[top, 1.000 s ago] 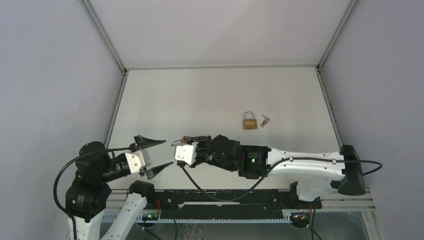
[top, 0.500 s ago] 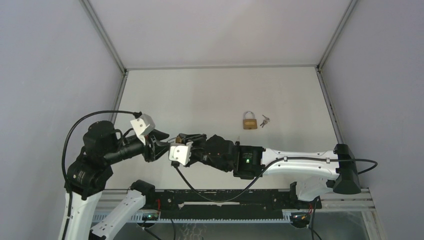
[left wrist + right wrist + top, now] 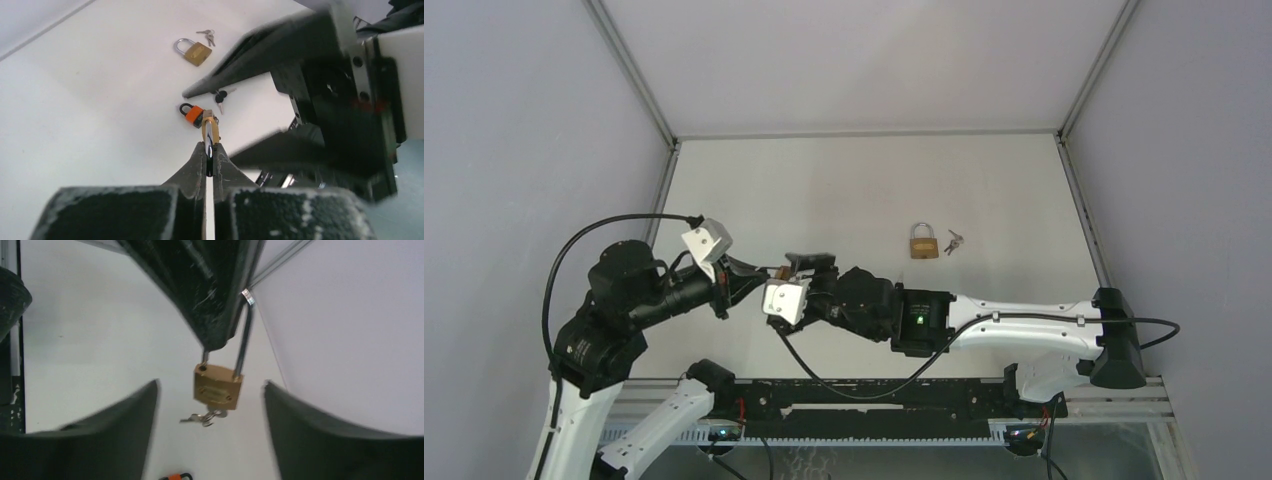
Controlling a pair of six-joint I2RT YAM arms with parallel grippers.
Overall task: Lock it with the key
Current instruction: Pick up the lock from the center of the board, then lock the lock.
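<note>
A brass padlock (image 3: 218, 386) hangs by its long steel shackle (image 3: 243, 335) from my left gripper (image 3: 210, 150), which is shut on the shackle. A key (image 3: 204, 418) with a small bunch sticks out of the lock's underside. My right gripper (image 3: 210, 405) is open, with a finger on either side of the lock body and not touching it. In the top view both grippers meet above the near-left part of the table, left gripper (image 3: 754, 278) against right gripper (image 3: 809, 268). The held lock is mostly hidden there.
A second brass padlock (image 3: 924, 243) lies mid-table with its keys (image 3: 953, 240) beside it. A small orange padlock (image 3: 192, 114) with black-headed keys (image 3: 220, 95) lies on the table under the grippers. Grey walls close in the white table (image 3: 844, 180) on three sides.
My left gripper turned a little beside the right gripper, then shut on the padlock's shackle. My right gripper opened wide and let go of the lock body.
</note>
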